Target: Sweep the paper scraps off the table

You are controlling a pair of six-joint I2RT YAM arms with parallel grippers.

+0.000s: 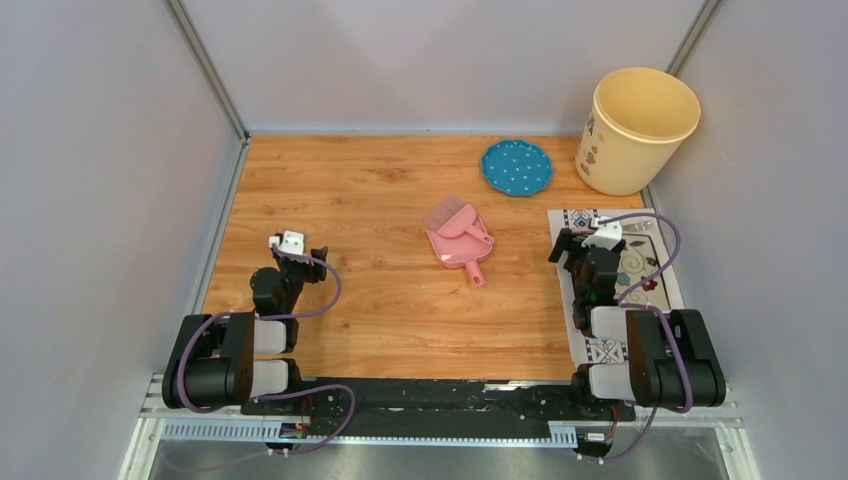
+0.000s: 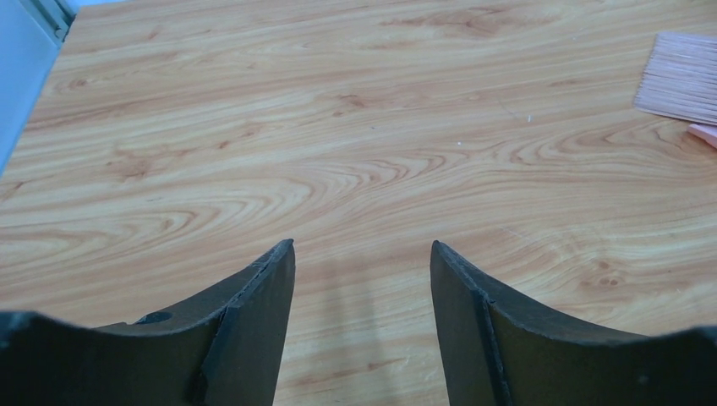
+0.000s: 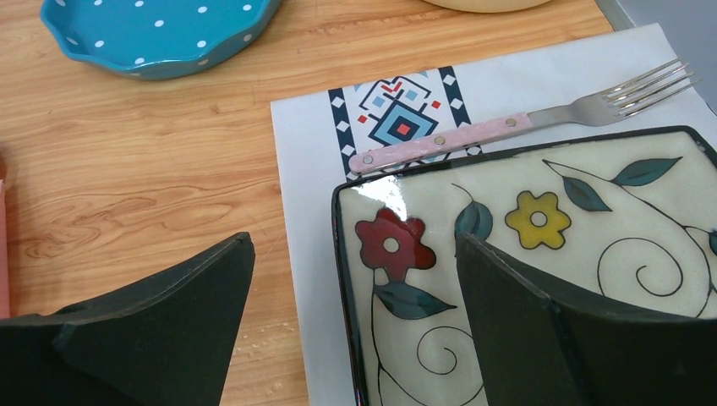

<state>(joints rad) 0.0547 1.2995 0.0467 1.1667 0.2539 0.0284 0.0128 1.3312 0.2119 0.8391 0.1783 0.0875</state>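
From above, the orange-brown wood-grain table (image 1: 380,180) carried a pale pink plastic dustpan (image 1: 462,250), handle toward the arms, a pink brush (image 1: 447,213) resting on it; paper scraps could not be made out. Left wrist: the left pincer (image 2: 362,254) hung spread, empty, over the planks. Right wrist: the right pincer (image 3: 355,245) stood spread, empty, above a glossy flowered plate (image 3: 541,220).

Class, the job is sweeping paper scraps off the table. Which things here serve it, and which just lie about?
Job: orange-brown wooden table; pale pink plastic dustpan; pale pink hand brush; perhaps cream bin. No scraps in view.
Lying about: teal dotted plate; white patterned placemat; square floral plate; pink-handled fork.
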